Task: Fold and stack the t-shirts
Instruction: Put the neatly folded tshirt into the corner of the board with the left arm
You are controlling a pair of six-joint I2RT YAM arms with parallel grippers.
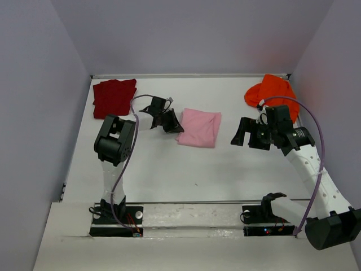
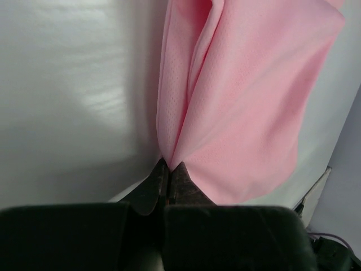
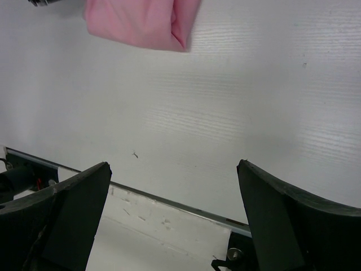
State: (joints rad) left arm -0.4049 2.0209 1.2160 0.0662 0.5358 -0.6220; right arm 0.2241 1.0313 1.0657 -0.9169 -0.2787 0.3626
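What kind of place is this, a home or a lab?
Probably a robot lab cell: plain walls enclose a white table, and a left arm and right arm are bolted along its near edge.

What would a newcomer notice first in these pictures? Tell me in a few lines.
The light pink t-shirt lies folded in the middle of the table, with the left gripper shut on its left edge. The dark red t-shirt lies folded in the far left corner, and the bright orange t-shirt sits crumpled in the far right corner. The right gripper hovers open, holding nothing.
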